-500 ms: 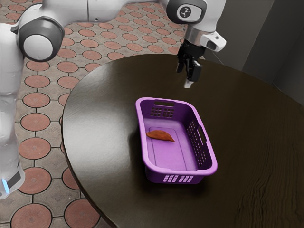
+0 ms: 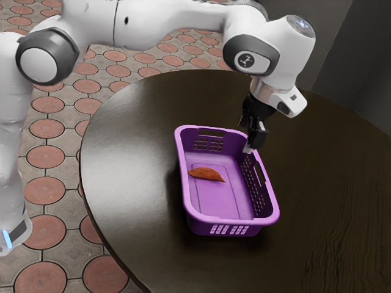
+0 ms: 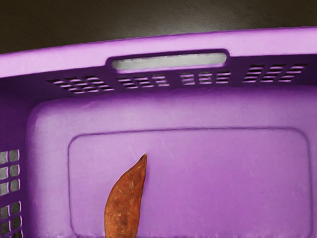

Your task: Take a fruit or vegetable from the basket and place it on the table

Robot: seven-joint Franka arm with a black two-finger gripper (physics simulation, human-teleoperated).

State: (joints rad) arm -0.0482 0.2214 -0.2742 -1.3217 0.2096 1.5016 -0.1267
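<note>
So, exterior view: we're seeing the gripper [image 2: 250,145] hanging up by the basket [image 2: 244,223], around its rim toward the exterior view's right. As for what it's doing, honestly we can't tell if it's clenched or released from here. The sweet potato [image 2: 206,175], or what we're taking for one, is lying on the basket floor, toward the exterior view's left, well apart from the gripper. So we aren't grasping it, and the basket is sitting upright on the table [image 2: 131,171].

Wrist view: we're looking down into the basket, and the sweet potato is lying on the floor panel with its pointy end aiming at the wall with the handle slot [image 3: 169,61]. That tip isn't touching the wall, and its other end is running out of the picture, so we're not judging the full length here.

Progress-wise, we're reckoning this is the approach, with neither the pick nor the place done. We're needing to line up over the sweet potato, go down inside the walls, close on it, lift it clear of the rim and set it on the table. Basically, we're looking at nearly the whole job remaining.
</note>
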